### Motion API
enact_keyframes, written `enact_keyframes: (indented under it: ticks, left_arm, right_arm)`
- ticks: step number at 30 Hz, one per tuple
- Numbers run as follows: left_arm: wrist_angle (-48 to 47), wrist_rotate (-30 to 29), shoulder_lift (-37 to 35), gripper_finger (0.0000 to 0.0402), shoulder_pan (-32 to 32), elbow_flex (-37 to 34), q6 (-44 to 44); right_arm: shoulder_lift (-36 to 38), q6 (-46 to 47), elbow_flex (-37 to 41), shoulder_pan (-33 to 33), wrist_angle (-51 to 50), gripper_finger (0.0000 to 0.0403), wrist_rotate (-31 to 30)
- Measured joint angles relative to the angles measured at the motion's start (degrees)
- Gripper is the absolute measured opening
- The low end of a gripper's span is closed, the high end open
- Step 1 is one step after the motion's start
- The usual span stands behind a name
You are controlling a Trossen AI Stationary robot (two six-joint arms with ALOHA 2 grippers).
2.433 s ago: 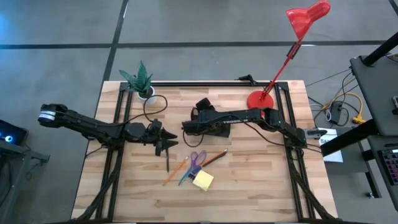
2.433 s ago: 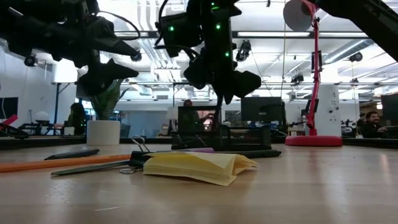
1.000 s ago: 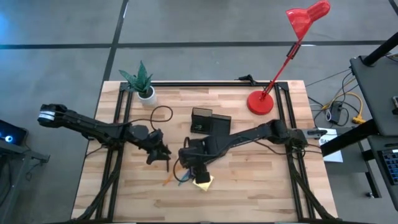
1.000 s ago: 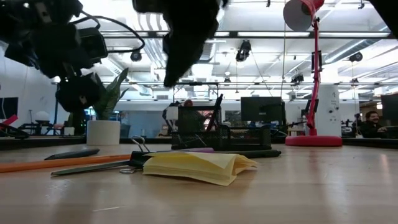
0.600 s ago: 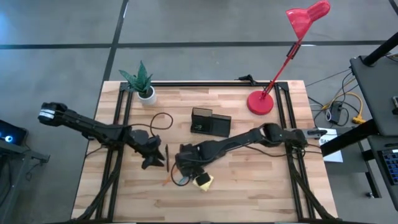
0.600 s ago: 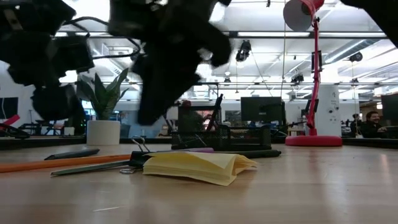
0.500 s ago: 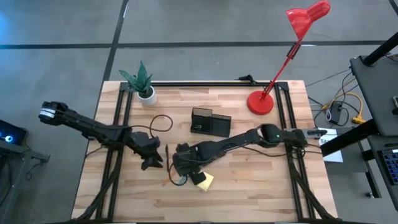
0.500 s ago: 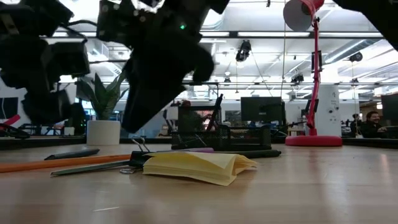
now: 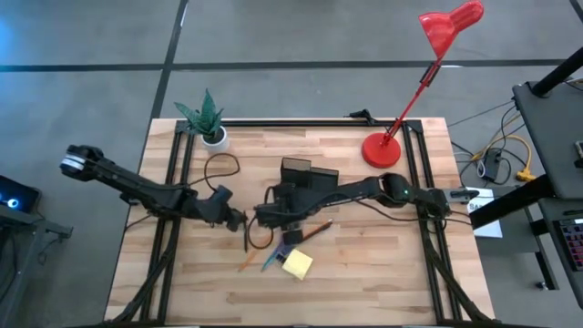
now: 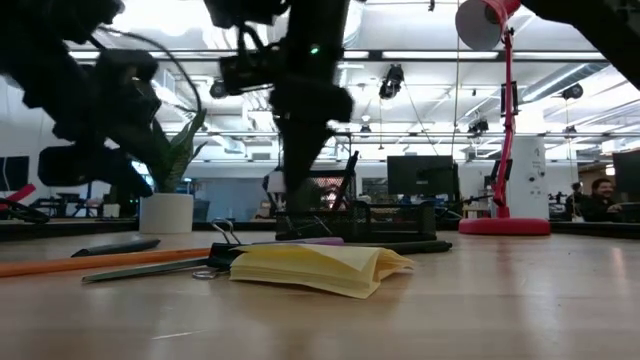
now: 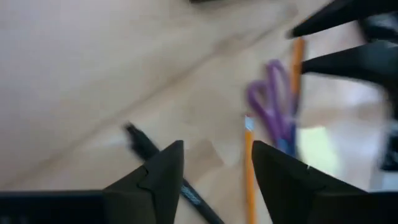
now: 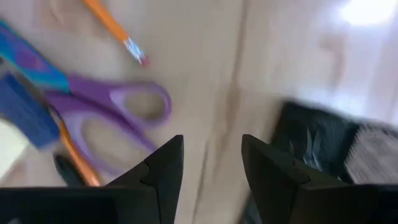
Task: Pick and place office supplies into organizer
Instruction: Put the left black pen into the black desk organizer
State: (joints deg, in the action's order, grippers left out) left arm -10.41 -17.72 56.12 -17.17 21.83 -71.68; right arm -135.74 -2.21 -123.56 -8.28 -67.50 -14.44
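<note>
From above, the black organizer (image 9: 308,178) sits at the centre of the frame, with the scissors (image 9: 284,244), pencils (image 9: 311,231) and yellow sticky-note pad (image 9: 297,264) just below. The wrist views show more: the left gripper (image 11: 214,168) gapes empty over a dark pen (image 11: 146,147); the right gripper (image 12: 211,165) also hangs parted and empty. No writing is legible.

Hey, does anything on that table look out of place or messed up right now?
Nothing looks spilled or damaged. The scissors, pencils and sticky-note pad lie loosely heaped on the table in front of the organizer. The pad's sheets splay open along one edge in the low view.
</note>
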Motion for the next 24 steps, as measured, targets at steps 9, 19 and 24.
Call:
enact_keyframes:
  ticks: [9, 19, 24]
  left_arm:
    - [-12.21, -1.83, 12.84, 0.0120, 0.02, 11.43, -1.97]
    - [-13.07, 0.75, 22.20, 0.0187, -0.04, 12.65, -14.05]
    - [-12.63, 0.74, 23.86, 0.0215, 0.22, 13.35, -15.04]
  right_arm:
    - [2.83, 4.54, 0.38, -0.35, -8.01, 0.0153, -2.32]
    - [9.06, 8.81, 7.12, -2.89, -12.70, 0.0153, -6.66]
    - [14.68, 13.58, 14.48, -4.30, -11.03, 0.0153, -7.68]
